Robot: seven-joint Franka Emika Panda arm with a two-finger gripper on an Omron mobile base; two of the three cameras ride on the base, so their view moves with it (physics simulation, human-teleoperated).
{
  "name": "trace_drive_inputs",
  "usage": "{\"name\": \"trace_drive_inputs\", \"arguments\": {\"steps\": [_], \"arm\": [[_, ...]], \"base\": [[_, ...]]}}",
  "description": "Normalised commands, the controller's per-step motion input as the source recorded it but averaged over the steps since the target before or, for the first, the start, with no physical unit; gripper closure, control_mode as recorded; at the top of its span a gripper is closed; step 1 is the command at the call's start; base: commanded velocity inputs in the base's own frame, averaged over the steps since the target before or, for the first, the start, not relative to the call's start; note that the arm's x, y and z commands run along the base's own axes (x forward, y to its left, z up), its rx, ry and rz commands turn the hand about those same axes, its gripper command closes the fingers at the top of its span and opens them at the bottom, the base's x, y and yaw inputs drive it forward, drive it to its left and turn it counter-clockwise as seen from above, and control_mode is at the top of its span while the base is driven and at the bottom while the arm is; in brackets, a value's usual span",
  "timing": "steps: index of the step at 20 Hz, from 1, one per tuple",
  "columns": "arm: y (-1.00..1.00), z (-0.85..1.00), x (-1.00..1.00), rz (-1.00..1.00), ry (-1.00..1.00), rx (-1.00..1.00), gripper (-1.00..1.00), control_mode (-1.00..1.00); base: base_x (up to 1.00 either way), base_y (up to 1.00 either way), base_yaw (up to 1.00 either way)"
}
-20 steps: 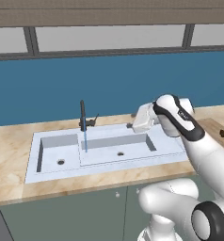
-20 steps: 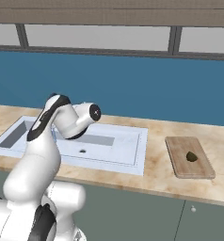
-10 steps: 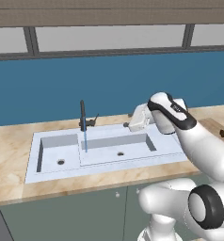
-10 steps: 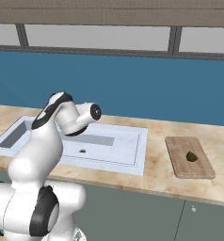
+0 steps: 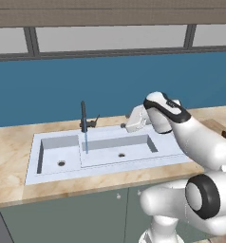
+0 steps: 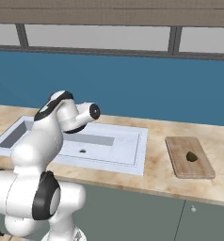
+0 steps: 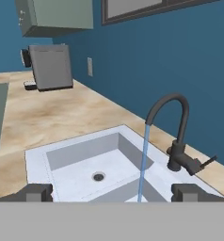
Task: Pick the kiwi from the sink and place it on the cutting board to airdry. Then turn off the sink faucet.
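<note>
On the cutting board at the surface's right end lies the kiwi, well apart from the end effector, which hovers open and empty above the sink. The sink faucet stands just ahead, water streaming into the basin; bare surface lies beyond.
</note>
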Motion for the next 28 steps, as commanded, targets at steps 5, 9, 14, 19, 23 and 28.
{"name": "trace_drive_inputs", "arguments": {"steps": [5, 9, 14, 19, 23, 28], "arm": [[0.0, -0.04, 0.23, 0.0, 0.02, 0.0, -1.0, -1.0], [0.0, -0.12, 0.18, 0.0, 0.01, 0.0, -1.0, -1.0], [0.02, -0.11, 0.17, 0.0, 0.01, 0.0, -1.0, -1.0], [0.09, -0.09, 0.13, 0.0, 0.0, 0.0, -1.0, -1.0], [0.09, -0.05, 0.08, 0.0, 0.0, 0.0, -1.0, -1.0], [0.03, -0.06, 0.18, 0.01, 0.0, 0.0, -1.0, -1.0]], "base": [[0.0, 0.0, 0.0], [0.0, 0.0, 0.0], [0.0, 0.0, 0.0], [0.0, 0.0, 0.0], [0.0, 0.0, 0.0], [0.0, 0.0, 0.0]]}}
